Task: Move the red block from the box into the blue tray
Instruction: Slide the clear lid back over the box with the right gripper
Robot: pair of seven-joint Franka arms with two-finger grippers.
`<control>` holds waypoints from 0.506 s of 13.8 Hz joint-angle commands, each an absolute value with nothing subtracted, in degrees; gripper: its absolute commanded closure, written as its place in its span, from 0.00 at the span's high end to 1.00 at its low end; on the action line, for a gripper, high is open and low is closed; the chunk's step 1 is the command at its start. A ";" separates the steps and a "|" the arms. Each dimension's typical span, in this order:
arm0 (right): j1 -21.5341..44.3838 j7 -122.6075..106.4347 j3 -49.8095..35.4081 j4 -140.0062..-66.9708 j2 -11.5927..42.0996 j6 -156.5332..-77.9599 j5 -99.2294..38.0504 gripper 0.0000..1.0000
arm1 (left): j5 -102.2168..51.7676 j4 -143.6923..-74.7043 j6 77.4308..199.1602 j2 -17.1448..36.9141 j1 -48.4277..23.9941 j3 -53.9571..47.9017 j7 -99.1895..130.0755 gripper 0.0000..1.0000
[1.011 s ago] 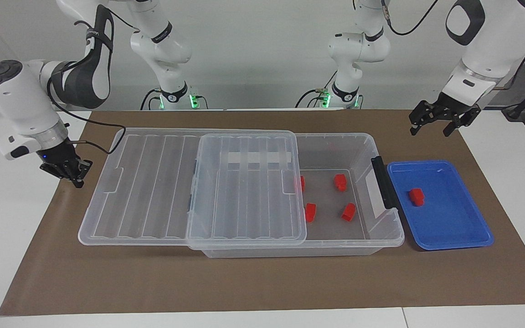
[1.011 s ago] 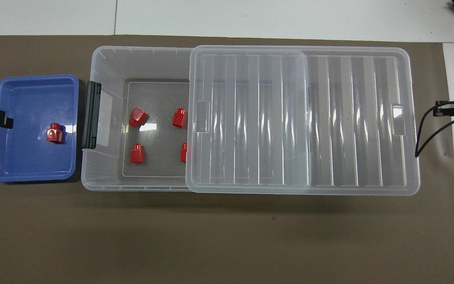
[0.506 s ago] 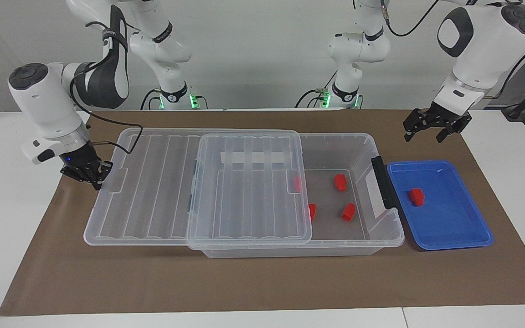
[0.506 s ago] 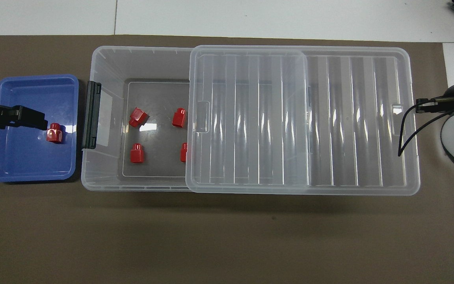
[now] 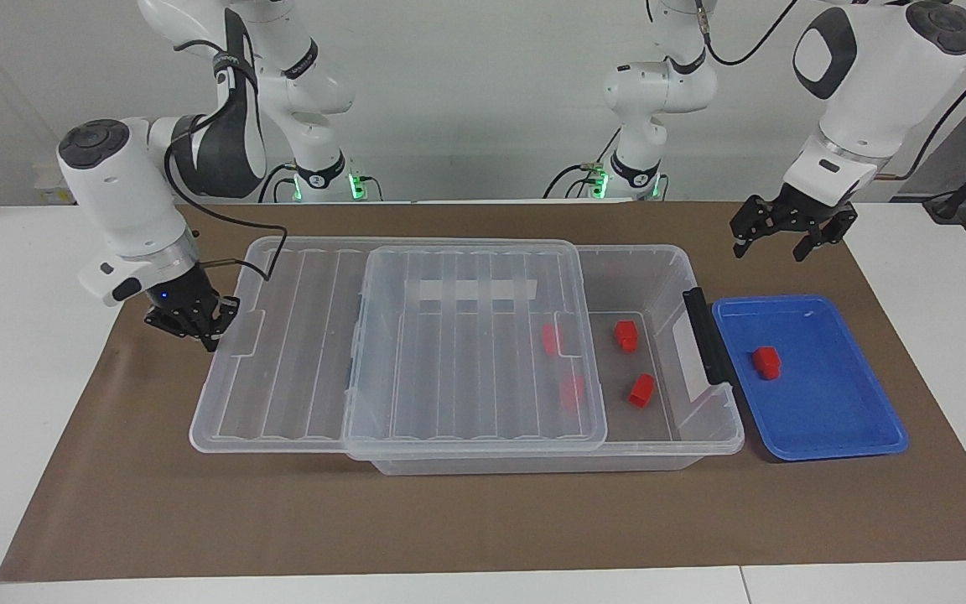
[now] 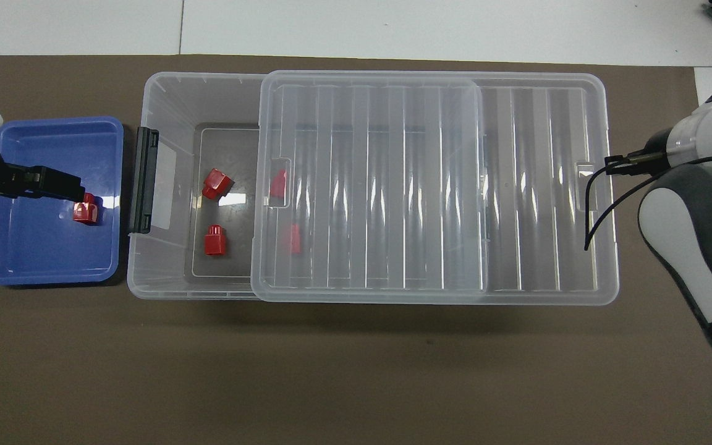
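A: Where do the edges run, and where is there open room?

B: The box (image 5: 659, 352) sits mid-mat, long side across the table, its black clip handle (image 5: 705, 335) at the end toward the left arm. Just beside that end lies the blue tray (image 5: 835, 419), a narrow strip of brown mat (image 5: 483, 520) between the two rims. The lid (image 5: 416, 361) rests slid part-way, covering most of the box and overhanging its end toward the right arm; only the stretch next to the handle is uncovered.

A: And the blocks?

B: One red block (image 5: 766, 361) lies inside the blue tray, in the half nearer the box. Two more red blocks (image 5: 626, 334) sit in the uncovered part of the box, and two show dimly through the lid. There is bare mat all along the box's side nearer the robots, and a narrower band on the side farther from them.

A: The right gripper?

B: The right gripper (image 5: 198, 323) is low at the overhanging end of the lid, right at its rim by the moulded tab. The fingers look drawn close together, but whether they pinch the rim or only press against it, I cannot tell.

A: The left one?

B: The left gripper (image 5: 785, 239) hangs in the air over the tray, fingers spread apart and holding nothing. From overhead it overlaps the tray and the block there, yet the facing view shows it well above them.
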State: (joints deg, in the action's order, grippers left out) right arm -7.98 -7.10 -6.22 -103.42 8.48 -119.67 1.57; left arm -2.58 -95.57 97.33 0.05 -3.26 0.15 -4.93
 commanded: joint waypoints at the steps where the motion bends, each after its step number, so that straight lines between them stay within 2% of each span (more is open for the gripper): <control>1: -5.02 -4.84 -6.42 -104.33 8.00 -119.97 1.23 0.01 | -1.58 -97.29 98.79 -1.41 -1.93 -0.79 -5.19 1.00; 7: -0.09 1.93 -6.42 -104.33 7.82 -119.71 1.23 0.01 | -1.67 -97.03 98.26 -1.49 -0.88 -1.23 -5.27 1.00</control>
